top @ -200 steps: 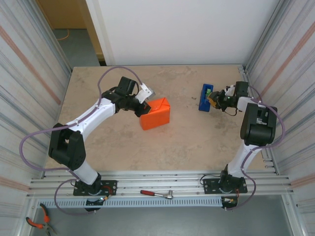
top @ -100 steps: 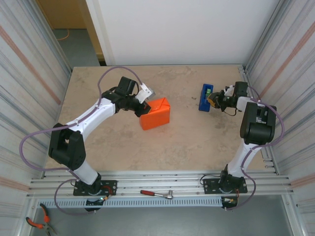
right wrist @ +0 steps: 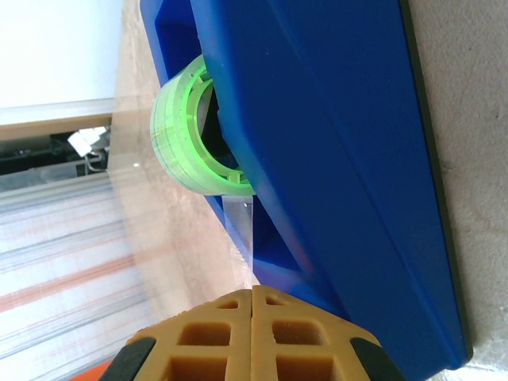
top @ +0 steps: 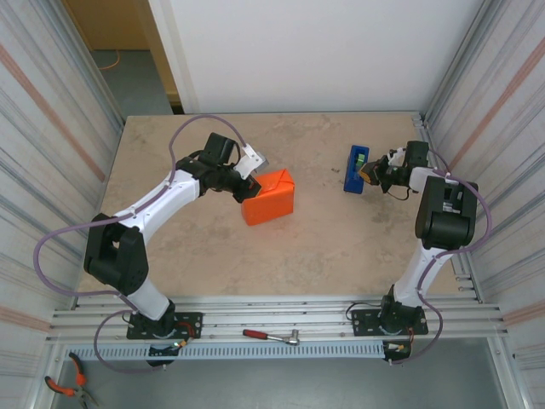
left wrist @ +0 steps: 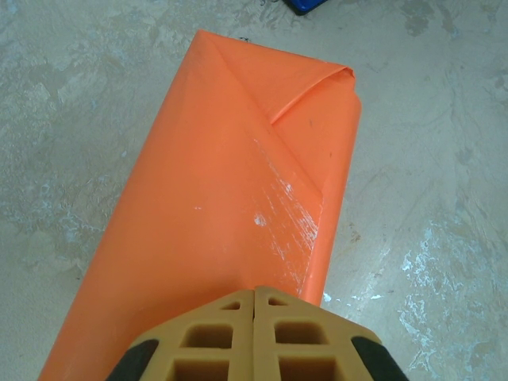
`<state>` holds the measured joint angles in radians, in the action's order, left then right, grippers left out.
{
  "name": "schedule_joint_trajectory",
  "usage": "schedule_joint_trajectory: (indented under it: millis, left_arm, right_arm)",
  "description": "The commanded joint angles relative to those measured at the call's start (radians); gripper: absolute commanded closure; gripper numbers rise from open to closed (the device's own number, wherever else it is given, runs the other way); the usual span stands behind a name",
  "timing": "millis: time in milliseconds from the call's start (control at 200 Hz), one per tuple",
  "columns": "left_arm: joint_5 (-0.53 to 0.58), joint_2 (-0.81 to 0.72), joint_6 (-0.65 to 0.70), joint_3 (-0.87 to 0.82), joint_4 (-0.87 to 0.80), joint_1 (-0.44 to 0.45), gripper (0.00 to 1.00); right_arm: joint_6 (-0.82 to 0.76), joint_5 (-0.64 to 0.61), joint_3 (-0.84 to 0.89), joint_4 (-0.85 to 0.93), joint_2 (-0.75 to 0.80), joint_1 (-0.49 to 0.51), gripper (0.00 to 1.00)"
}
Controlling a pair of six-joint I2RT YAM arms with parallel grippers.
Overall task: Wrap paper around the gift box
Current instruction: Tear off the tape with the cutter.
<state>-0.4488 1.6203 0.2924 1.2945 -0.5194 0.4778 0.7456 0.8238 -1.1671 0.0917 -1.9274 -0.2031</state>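
Orange paper (left wrist: 230, 198) folded over, left gripper (left wrist: 254, 290) pressed together on its flap, right gripper (right wrist: 254, 292) seemingly pinching tape (right wrist: 242, 234) at the blue dispenser (right wrist: 333, 159): taping step, next I pull a strip.

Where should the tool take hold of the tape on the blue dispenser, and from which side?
Probably the free strip of tape coming off the green roll, not the roll: it is thin, flat and stands clear of the blue dispenser. Come from its loose end, one finger on each face, as the right tool is closed now.
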Motion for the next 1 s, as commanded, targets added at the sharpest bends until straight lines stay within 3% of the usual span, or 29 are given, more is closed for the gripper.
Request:
schedule_joint_trajectory:
  millis: [0, 992]
  left_arm:
    - [0.038, 0.047, 0.022, -0.039, -0.057, 0.004, 1.0]
    - [0.034, 0.053, 0.022, -0.035, -0.06, 0.004, 1.0]
  right_arm:
    - [0.074, 0.059, 0.016, -0.078, 0.069, 0.009, 1.0]
    - [0.13, 0.052, 0.263, -0.136, 0.272, 0.018, 1.0]
